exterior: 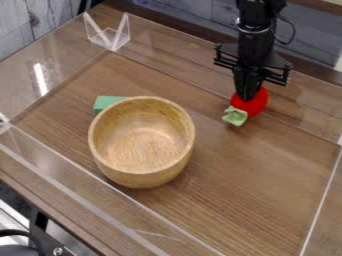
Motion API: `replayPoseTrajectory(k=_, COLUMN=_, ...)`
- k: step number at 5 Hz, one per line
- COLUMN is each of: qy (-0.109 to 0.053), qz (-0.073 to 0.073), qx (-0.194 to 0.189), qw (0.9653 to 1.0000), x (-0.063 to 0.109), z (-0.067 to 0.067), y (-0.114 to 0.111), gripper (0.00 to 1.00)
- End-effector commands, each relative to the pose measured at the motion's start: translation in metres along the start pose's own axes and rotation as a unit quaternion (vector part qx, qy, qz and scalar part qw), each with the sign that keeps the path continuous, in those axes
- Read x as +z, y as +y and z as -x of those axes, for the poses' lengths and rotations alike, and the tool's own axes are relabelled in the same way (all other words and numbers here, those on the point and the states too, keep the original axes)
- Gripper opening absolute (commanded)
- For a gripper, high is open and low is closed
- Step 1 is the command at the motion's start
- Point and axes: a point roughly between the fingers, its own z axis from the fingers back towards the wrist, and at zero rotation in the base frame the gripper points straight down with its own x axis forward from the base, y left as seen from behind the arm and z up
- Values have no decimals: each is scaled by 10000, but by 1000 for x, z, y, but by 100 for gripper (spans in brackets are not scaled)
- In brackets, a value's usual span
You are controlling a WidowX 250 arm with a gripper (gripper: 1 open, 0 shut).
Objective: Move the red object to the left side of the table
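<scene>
Red strawberry toy point(250, 101) is pinched in the hand point(251, 91). Fingers are closed tight on its red body and the hand points straight down. Its pale green leafy cap sticks out low to the left; can't tell if it touches the worktop point(267, 185). Toy is on the worktop's right side, well right of the wooden bowl point(142, 141). Flat green piece point(106, 102) lies just behind the bowl's left rim.

Blurred pale grey wall point(174, 22), soft light
</scene>
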Motion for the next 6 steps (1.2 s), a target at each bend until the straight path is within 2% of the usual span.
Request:
replayPoseTrajectory(k=1, qy=-535, qz=34, qx=-57, qw=9985, x=44, z=-8, y=-11, gripper=0)
replayPoseTrajectory(k=2, qy=-854, qz=3, qx=68, qw=9963, x=76, z=-7, y=-15, gripper=0)
replayPoseTrajectory(k=3, qy=-1013, qz=-71, qx=357, qw=9942, x=100, z=-2, y=-6, gripper=0)
replayPoseTrajectory(k=4, qy=-1003, qz=-88, qx=301, qw=9945, x=109, z=4, y=16, gripper=0)
replayPoseTrajectory(k=5, qy=-926, qz=-106, qx=202, qw=9954, x=107, z=8, y=31, gripper=0)
replayPoseTrajectory(k=6, qy=-903, qz=-200, qx=565, qw=9941, x=111, z=7, y=47, gripper=0)
